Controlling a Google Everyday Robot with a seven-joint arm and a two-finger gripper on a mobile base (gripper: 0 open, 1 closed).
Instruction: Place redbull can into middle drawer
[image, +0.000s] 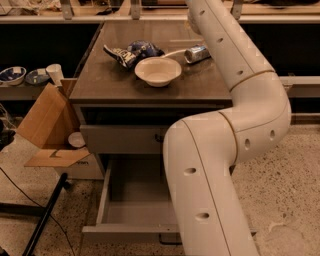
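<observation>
The redbull can (196, 53) lies on its side on the dark wooden tabletop (115, 82), just behind and to the right of the white bowl (158, 71), apart from it, with its shiny end turned toward the bowl. A blue and white snack bag (131, 51) lies crumpled just behind and left of the bowl.

The robot's white arm (240, 110) rises right of the bowl, bends, and reaches back up past the can toward the top edge of the view. The gripper does not show: it lies past that edge or behind the arm's last link, up beyond the bowl near the can, so I cannot tell whether it is parted or closed. Nothing grips the can.

Below the bowl, under the tabletop, the upper drawer front (120, 139) is closed. Lower still, a drawer (132, 195) stands pulled out, its grey floor bare where the arm does not hide it. Well left of the bowl, a cardboard box (47, 125) stands open on the speckled floor (290, 190).
</observation>
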